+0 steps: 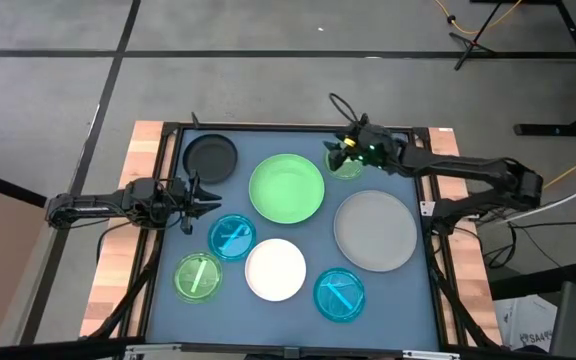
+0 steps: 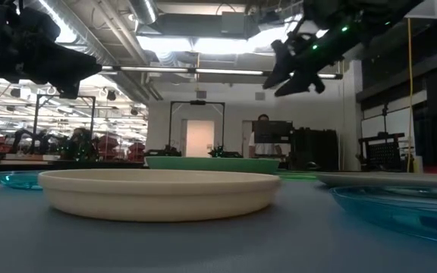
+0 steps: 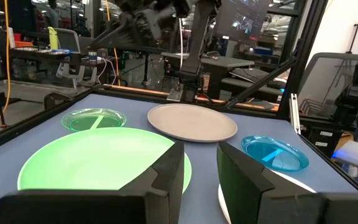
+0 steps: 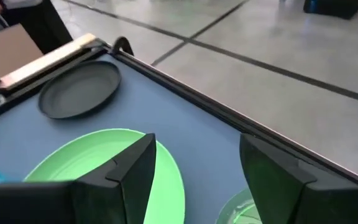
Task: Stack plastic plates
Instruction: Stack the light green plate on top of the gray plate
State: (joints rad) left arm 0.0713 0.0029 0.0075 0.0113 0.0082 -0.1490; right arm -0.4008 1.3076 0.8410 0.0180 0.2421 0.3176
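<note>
No readable brand, label or writing on any plate or on either arm.

All eight plates lie singly on the blue table (image 1: 168, 300); none sits on another, and none holds anything.

High view layout: black plate (image 1: 210, 158) upper left; large light green plate (image 1: 286, 187) at centre top; large grey plate (image 1: 375, 230) at right of centre; white plate (image 1: 275, 270) lower centre. One small blue plate (image 1: 232, 238) sits just upper left of the white plate, the other blue plate (image 1: 339, 294) at lower right. One small green plate (image 1: 198, 277) sits lower left; the second small green plate (image 1: 347, 165) lies at upper right, partly under the right gripper.

Right gripper (image 1: 336, 150): raised above that upper-right green plate, jaws spread wide, nothing between them. In the low view it hangs clear of the table, upper right of frame.

Left gripper (image 1: 211, 198): at left edge of the table, between black plate and upper blue plate, jaws parted, nothing held
</note>
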